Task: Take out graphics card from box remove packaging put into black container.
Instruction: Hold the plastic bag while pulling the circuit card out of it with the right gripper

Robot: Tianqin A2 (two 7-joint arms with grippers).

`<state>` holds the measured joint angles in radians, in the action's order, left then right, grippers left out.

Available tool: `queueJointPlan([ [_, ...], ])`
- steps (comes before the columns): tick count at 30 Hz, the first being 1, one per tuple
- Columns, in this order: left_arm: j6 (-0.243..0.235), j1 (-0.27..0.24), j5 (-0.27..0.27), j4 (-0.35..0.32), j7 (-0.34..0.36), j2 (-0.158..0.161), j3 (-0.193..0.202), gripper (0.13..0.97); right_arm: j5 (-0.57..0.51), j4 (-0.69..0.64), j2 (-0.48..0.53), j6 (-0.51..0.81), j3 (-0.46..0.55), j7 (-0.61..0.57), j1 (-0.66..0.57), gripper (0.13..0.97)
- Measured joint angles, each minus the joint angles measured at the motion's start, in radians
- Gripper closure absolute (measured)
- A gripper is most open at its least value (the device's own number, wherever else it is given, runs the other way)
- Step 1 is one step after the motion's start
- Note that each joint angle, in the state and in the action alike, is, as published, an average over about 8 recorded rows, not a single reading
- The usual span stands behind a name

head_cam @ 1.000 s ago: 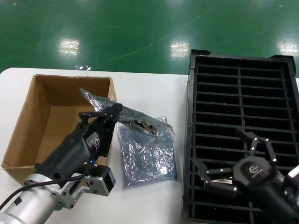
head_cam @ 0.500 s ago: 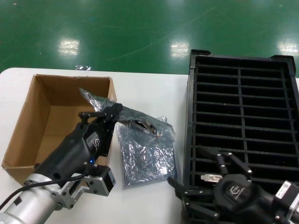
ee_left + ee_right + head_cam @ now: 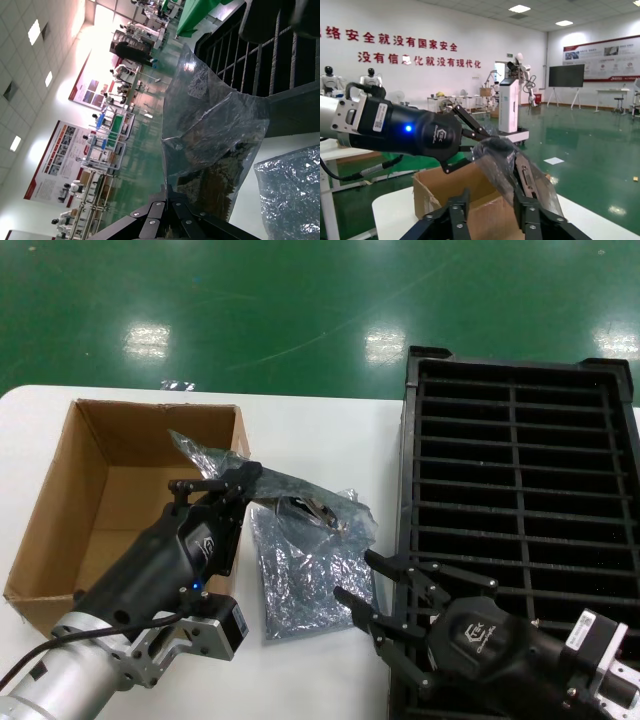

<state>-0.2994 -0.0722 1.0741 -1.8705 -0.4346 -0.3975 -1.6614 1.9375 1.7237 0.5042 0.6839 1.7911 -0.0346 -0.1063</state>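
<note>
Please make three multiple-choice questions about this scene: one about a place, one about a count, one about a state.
1. Where does the flat bag lie?
A. inside the box
B. on the table between box and black container
C. in a container slot

2. How many antistatic bags are in view?
A. one
B. two
C. four

3. How is the right gripper?
A. open, holding nothing
B. shut on the card
C. out of view

Answers:
1 B: the flat bag lies between the box and the black container.
2 B: the flat one plus the held bag in the left gripper.
3 A: the right gripper has spread, empty fingers.
</note>
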Motion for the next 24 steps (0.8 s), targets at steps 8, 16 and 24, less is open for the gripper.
queueJointPlan([
  [8,0.0,0.0,0.0,0.0,0.0,0.0,0.0,0.958,0.009,-0.01,0.001,0.03,0.004,-0.019,-0.024,0.814],
  [16,0.0,0.0,0.0,0.0,0.0,0.0,0.0,0.958,0.007,-0.088,-0.035,0.055,0.027,-0.043,-0.096,0.908],
  [24,0.0,0.0,0.0,0.0,0.0,0.0,0.0,0.958,0.005,-0.22,-0.091,0.074,0.048,-0.058,-0.201,0.944],
])
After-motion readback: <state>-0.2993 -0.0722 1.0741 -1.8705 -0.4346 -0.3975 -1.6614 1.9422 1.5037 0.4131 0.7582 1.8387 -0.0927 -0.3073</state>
